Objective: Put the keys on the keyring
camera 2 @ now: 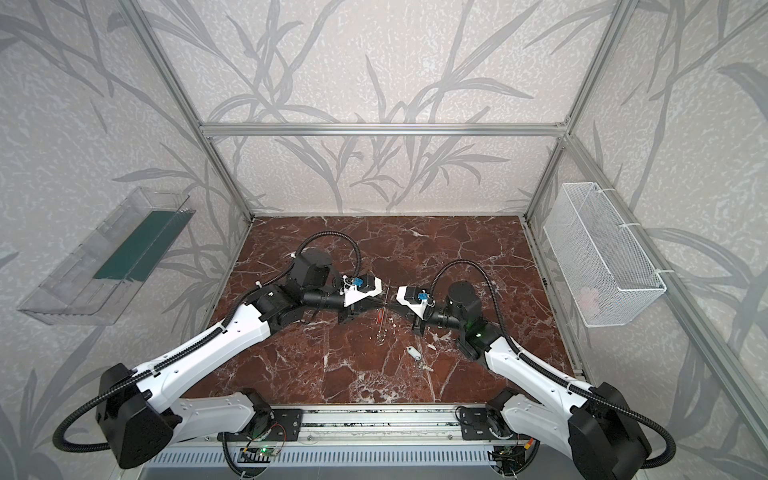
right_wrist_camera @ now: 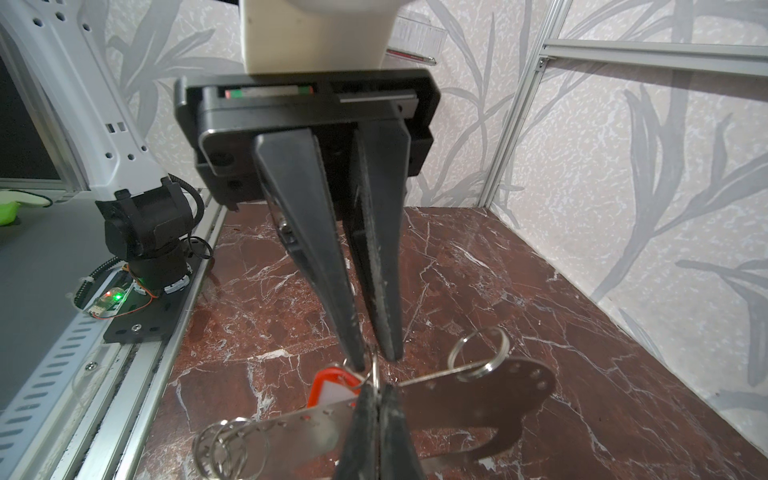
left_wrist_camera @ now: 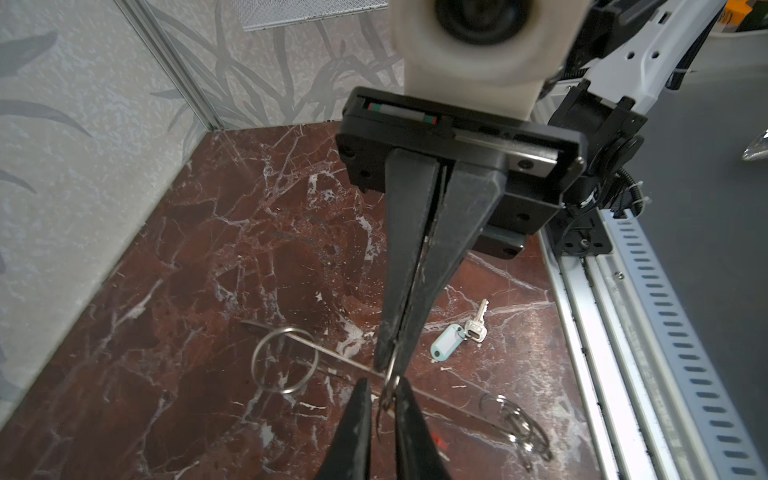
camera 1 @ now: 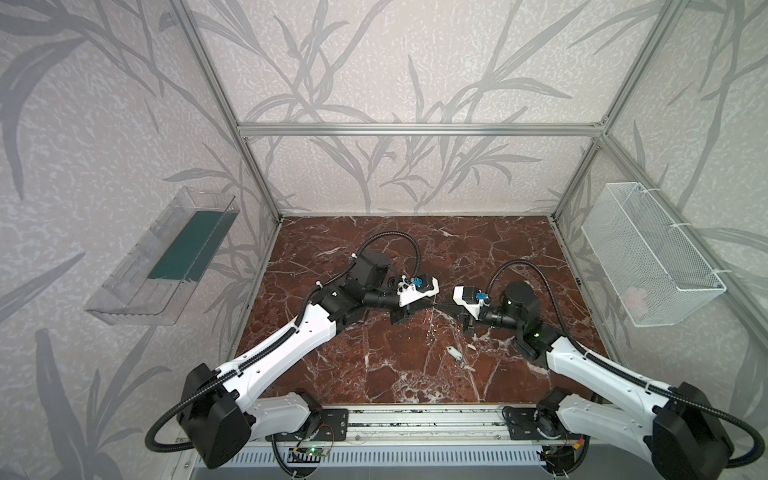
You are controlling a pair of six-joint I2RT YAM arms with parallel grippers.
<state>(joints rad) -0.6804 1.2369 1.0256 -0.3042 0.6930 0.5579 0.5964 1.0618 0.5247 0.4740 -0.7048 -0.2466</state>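
Both top views: white-tagged key (camera 1: 455, 353) lies loose on the counter (camera 1: 374, 249). L wrist: left gripper (left_wrist_camera: 384, 387) fingers pinched, apparently on a small split ring (left_wrist_camera: 390, 384). R wrist: right gripper (right_wrist_camera: 377, 388) fingers clamped on the keyring (right_wrist_camera: 478, 415), held aloft; red-tagged key (right_wrist_camera: 332, 386) just beside. Advice: keep it steady, thread slowly.

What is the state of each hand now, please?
Left hand: closed on a thin ring.
Right hand: closed, pinching a ring at the keyring; whether the same ring, unclear.
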